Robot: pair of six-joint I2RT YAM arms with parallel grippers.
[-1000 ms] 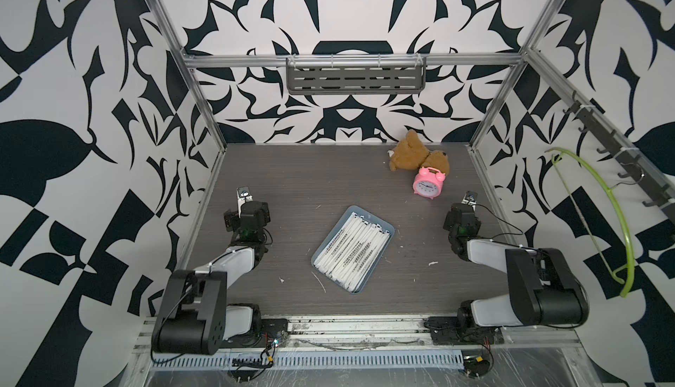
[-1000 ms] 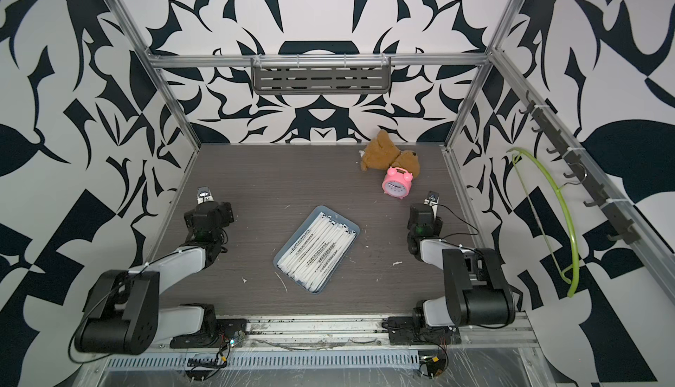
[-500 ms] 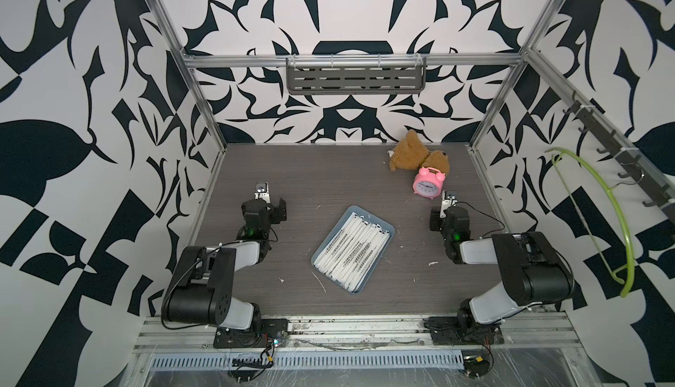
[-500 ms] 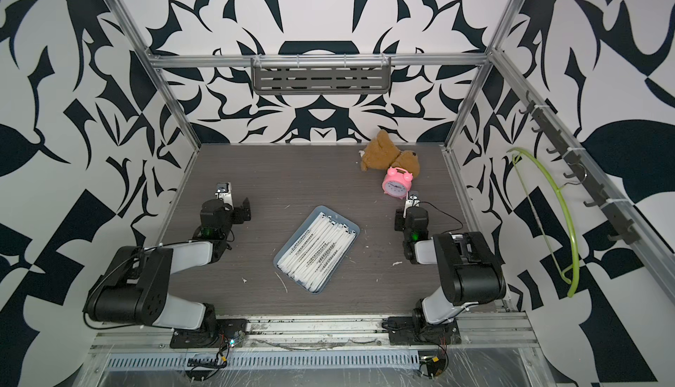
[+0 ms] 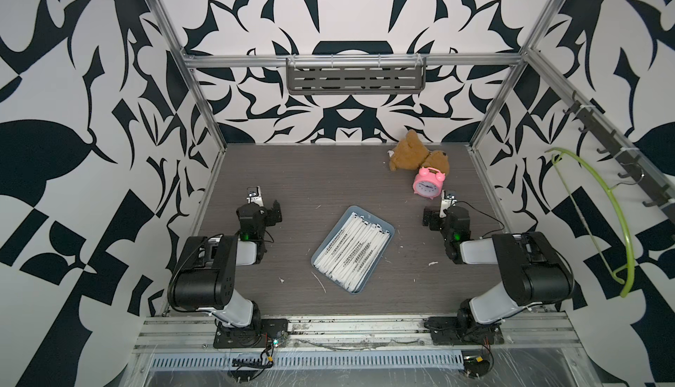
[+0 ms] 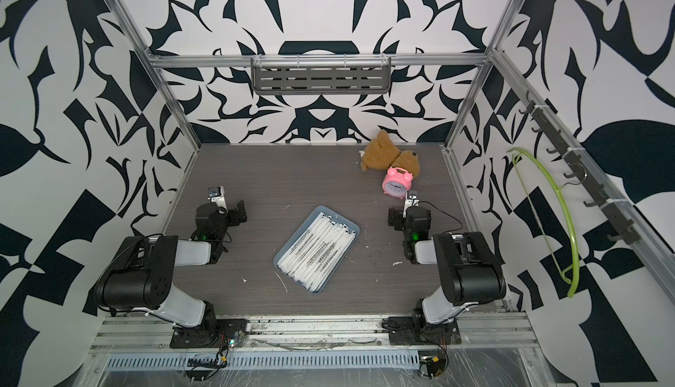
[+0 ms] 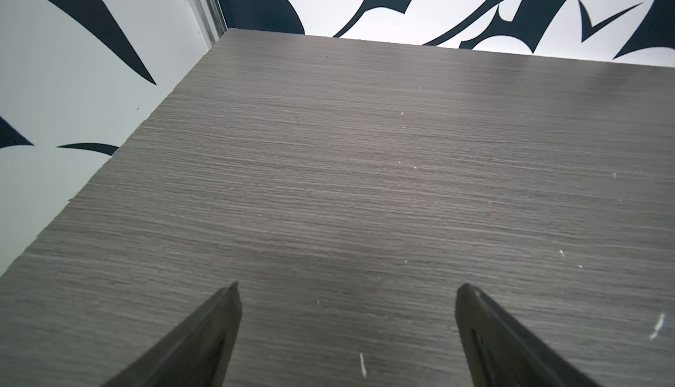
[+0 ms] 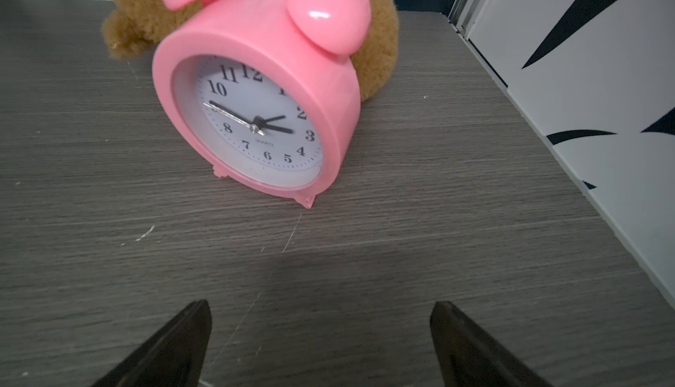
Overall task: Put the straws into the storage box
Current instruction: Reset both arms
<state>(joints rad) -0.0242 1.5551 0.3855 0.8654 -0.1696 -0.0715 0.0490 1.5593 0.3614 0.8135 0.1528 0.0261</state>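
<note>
Tabletop grey woodgrain, white scraps; walls b/w pattern; straws in storage box; L+R jaws wide

Both arms folded low, jaws wide.

In a top view the left arm sat at about 8 o'clock and the right arm at about 4 o'clock. Each had its elbow drawn back near its base and its forearm reaching toward 12 o'clock. The left gripper and the right gripper both pointed toward 12 o'clock, level and low. Their dark tapered fingers were spread far apart.
</note>
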